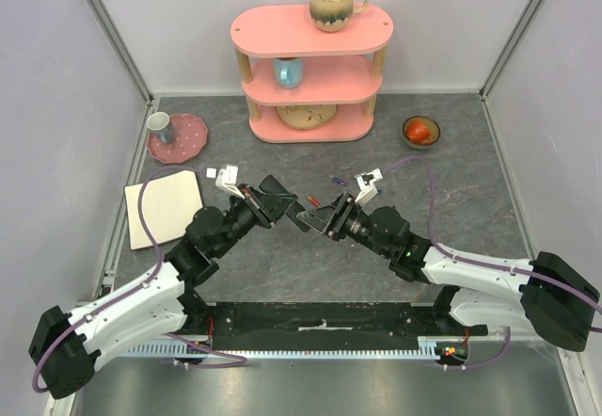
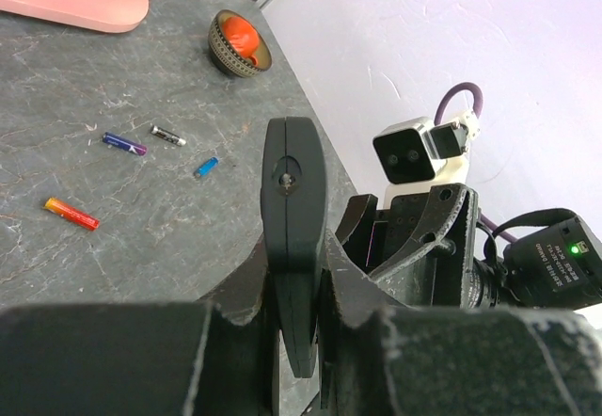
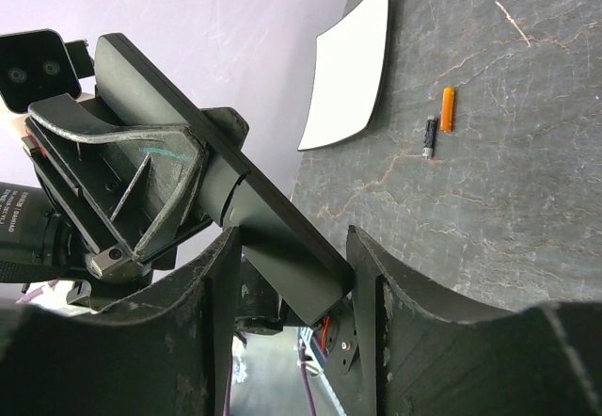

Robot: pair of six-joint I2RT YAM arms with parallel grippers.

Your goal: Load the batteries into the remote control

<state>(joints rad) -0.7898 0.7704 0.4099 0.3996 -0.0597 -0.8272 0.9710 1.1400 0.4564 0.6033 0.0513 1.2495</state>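
Step in hand, I judge: passing or steadying the remote (image 2: 293,200) in the air between the arms. L gripper (image 2: 299,336) is clenched on it. R gripper (image 3: 293,265) has its jaws around the other end, but firm grasp or not, cannot tell. Batteries (image 2: 124,143) lie loose on table (image 2: 56,87), some close together. Next: R must clamp square w/o twisting.

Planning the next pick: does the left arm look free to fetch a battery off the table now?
Probably not: the left claw is shut on the remote control, whose other end sits inside the right claw. The batteries themselves lie uncovered.
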